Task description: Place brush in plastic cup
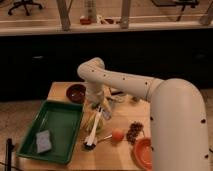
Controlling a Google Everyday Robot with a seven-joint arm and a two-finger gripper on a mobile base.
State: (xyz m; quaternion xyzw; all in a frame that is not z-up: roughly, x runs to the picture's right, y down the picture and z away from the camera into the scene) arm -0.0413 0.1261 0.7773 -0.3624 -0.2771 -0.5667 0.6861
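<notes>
The brush (94,129) has a slim white handle that slants down and to the left, with its dark bristle head (88,146) low, near the table's front. A pale, see-through plastic cup (90,120) stands just behind the handle, next to the green tray. My gripper (99,109) hangs from the white arm (115,80), right above the cup and at the upper end of the brush handle. It does not hold the handle.
A green tray (60,120) with a grey sponge (43,141) lies on the left. A dark red bowl (76,92) sits behind it. An orange fruit (117,135), dark grapes (134,131) and an orange bowl (145,152) lie at the front right. A thin metal utensil (104,139) lies beside the brush head.
</notes>
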